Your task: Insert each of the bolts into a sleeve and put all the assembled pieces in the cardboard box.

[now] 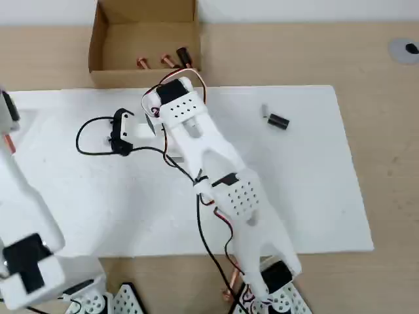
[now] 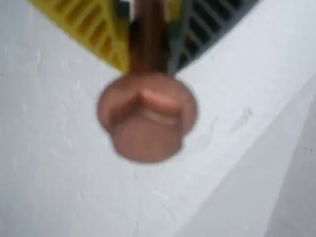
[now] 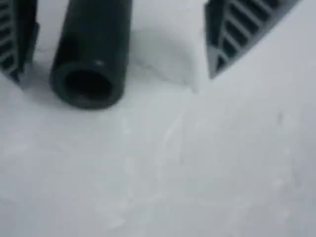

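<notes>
You had some bolted pieces (image 1: pixel 163 61) lying inside the cardboard box (image 1: pixel 98 49), though I couldn't count them. Your left hand (image 2: pixel 148 49) was clamped on a copper bolt (image 2: pixel 147 116) well away from the box, while your right hand (image 3: pixel 118 69) stood wide open around a black sleeve (image 3: pixel 94 39) on the white mat (image 1: pixel 314 196) near the box's front, gripping nothing. By my judgement that pair needed joining and boxing, and a second sleeve (image 1: pixel 278 121) farther from the box was also left to do.
</notes>
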Motion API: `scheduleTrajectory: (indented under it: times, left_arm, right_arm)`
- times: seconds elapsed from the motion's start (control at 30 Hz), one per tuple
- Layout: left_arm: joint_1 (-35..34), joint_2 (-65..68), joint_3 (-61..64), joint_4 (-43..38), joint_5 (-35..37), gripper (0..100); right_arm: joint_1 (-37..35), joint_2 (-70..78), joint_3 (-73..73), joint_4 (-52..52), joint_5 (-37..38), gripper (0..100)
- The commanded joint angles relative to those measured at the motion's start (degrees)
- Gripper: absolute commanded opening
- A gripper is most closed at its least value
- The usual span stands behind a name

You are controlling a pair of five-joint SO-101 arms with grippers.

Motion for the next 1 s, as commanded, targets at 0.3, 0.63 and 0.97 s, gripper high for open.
scheduleTrajectory:
  times: [0.3,0.63,0.97]
  left_arm:
    - [-0.26,-19.74,18.11,-9.32,-2.46,2]
    - [-0.18,-32.4,27.34,-12.48,-2.2,1]
    - [-0.26,-36.7,35.25,-19.34,1.93,1]
  right_arm:
    - [2.77,4.35,-1.36,0.62,0.26,10.0]
    - [2.77,4.18,-8.13,0.62,-6.33,1.0]
    - [2.68,-5.49,-23.16,0.7,-21.27,1.0]
